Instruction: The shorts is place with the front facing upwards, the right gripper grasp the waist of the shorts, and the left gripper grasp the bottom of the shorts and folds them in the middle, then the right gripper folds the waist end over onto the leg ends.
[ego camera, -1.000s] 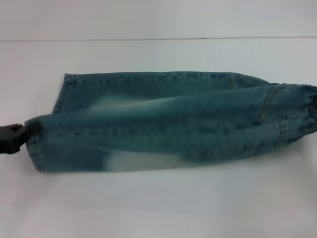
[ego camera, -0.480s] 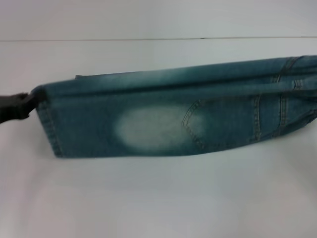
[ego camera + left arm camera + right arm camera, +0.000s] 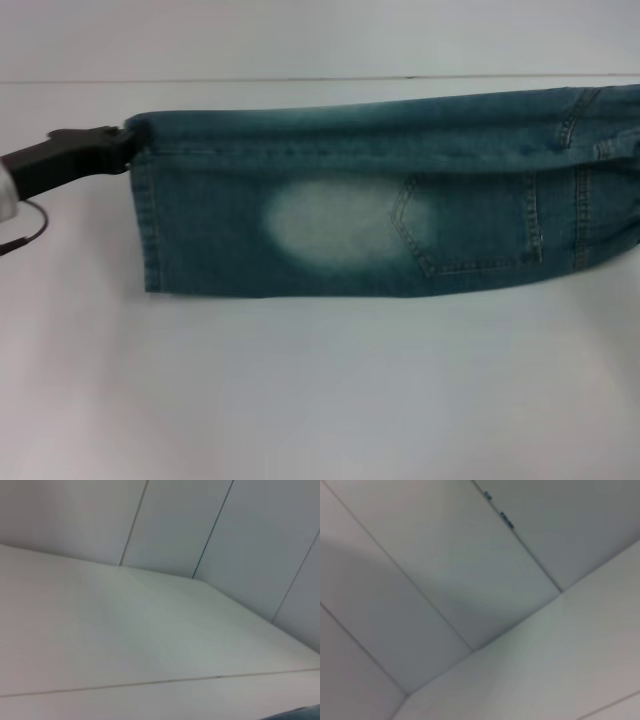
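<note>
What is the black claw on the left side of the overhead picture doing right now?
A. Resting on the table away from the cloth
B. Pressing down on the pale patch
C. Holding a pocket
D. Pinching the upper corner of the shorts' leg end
D: in the head view the left gripper is closed on the top corner of the shorts at their hemmed leg end.

A plain white table (image 3: 300, 400) fills the scene under soft, even light. Behind its far edge rise pale grey wall panels (image 3: 175, 525) split by thin dark seams.
</note>
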{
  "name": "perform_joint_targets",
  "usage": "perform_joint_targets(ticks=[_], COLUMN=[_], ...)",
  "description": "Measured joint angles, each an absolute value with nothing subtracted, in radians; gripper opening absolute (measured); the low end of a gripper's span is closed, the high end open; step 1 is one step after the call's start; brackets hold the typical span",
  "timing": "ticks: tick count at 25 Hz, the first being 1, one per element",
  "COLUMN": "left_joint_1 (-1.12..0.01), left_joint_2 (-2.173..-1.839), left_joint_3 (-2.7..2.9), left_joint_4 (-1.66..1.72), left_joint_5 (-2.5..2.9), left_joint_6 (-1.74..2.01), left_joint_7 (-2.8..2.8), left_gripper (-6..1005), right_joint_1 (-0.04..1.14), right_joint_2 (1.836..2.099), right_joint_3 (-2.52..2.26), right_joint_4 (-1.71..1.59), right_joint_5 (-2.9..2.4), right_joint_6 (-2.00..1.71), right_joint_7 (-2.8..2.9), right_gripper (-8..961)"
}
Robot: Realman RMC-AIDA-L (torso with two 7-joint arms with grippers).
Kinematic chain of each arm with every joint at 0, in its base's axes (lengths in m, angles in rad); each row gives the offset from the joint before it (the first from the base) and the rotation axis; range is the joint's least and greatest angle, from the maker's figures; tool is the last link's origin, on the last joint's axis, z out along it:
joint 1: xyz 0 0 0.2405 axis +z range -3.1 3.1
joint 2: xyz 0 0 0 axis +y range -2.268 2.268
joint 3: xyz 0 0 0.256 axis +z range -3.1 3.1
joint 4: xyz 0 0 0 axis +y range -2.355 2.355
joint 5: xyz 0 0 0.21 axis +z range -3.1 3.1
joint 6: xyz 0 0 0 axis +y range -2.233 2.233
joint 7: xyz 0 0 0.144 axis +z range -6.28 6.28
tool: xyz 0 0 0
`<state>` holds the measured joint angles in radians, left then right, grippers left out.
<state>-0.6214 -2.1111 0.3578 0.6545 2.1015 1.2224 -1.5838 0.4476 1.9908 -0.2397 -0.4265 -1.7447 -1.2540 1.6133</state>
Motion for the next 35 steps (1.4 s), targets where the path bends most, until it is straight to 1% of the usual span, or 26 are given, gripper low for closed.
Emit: perform_joint_targets(ticks=[3,5,6,7,9,11,14,18,20,23,30,34,35], left_joint_1=[-0.659,-0.663,-0.671,-0.681,-0.686,-0.691,-0.692,-0.678,-0.661,-0.626,-0.543,-0.523,-0.52], left_joint_2=[-2.117,-2.12,-2.127,-2.149,-2.159,-2.163,-2.163,-2.163,-2.163,-2.164,-2.164,-2.164,-2.164], left_joint_3=[0.418,0.427,0.442,0.463,0.476,0.5,0.518,0.522,0.522,0.522,0.524,0.524,0.524], left_joint_4=[0.625,0.622,0.62,0.622,0.626,0.627,0.626,0.635,0.651,0.68,0.727,0.731,0.73], left_joint_5=[2.101,2.101,2.101,2.101,2.101,2.1,2.095,2.057,2.037,2.014,1.966,1.96,1.959], left_joint_6=[1.111,1.093,1.055,0.968,0.926,0.894,0.885,0.891,0.91,0.96,1.098,1.144,1.165], left_joint_7=[-1.584,-1.584,-1.583,-1.583,-1.582,-1.581,-1.583,-1.582,-1.581,-1.584,-1.587,-1.58,-1.57], left_gripper=[33,38,40,42,47,51,58,201,272,415,729,729,730], right_joint_1=[0.473,0.491,0.499,0.506,0.524,0.538,0.548,0.547,0.534,0.504,0.425,0.4,0.397], right_joint_2=[2.0,2.009,2.015,2.02,2.034,2.042,2.045,2.045,2.045,2.045,2.047,2.038,2.037], right_joint_3=[-0.253,-0.261,-0.261,-0.262,-0.268,-0.284,-0.323,-0.343,-0.34,-0.338,-0.337,-0.354,-0.358], right_joint_4=[-0.421,-0.414,-0.413,-0.413,-0.412,-0.412,-0.417,-0.432,-0.453,-0.484,-0.527,-0.528,-0.528], right_joint_5=[-1.749,-1.748,-1.748,-1.748,-1.748,-1.75,-1.751,-1.745,-1.743,-1.742,-1.732,-1.749,-1.764], right_joint_6=[-1.169,-1.114,-1.089,-1.068,-1.022,-0.981,-0.947,-0.94,-0.959,-1.008,-1.083,-1.098,-1.102], right_joint_7=[1.614,1.612,1.609,1.607,1.599,1.591,1.568,1.533,1.532,1.547,1.574,1.575,1.575], right_gripper=[171,177,180,183,189,195,204,216,310,450,736,884,883])
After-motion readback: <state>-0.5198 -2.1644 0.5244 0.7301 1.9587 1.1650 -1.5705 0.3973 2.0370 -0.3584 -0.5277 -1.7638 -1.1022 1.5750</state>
